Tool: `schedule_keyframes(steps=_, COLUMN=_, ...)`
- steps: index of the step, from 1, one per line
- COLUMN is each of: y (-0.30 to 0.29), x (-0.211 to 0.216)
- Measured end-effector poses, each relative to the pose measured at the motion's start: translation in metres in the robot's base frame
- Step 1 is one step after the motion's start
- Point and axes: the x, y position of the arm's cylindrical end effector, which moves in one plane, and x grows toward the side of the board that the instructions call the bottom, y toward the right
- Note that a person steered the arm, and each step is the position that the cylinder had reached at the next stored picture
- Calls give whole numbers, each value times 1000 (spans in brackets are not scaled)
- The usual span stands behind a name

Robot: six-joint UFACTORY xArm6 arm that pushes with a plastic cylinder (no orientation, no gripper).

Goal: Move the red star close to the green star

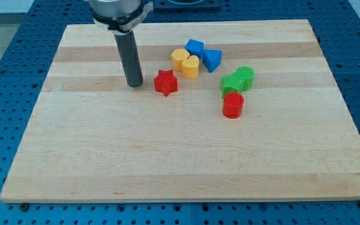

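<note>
My tip [134,84] sits on the board [105,162] in the upper middle of the frame, just left of the red star [165,82] with a small gap between them; it is a bare rod, so there are no jaws to spread or close. The green star [231,84] lies to the right of centre, well apart from the red star and roughly level with it.

A straight push rightward looks right to me. I should meet the red star on the middle of its left side so it does not spin off, and keep contact through the push.

Nearby: a yellow pair [185,61] sits just above the path, with two blue blocks [203,54] beyond. A green cylinder [245,75] touches the green star's upper right, and a red cylinder [233,105] stands just below it. I judge that drifting upward would clip the yellow blocks.
</note>
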Motion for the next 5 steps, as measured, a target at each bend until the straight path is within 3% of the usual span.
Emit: schedule_keyframes(steps=5, y=108, x=46)
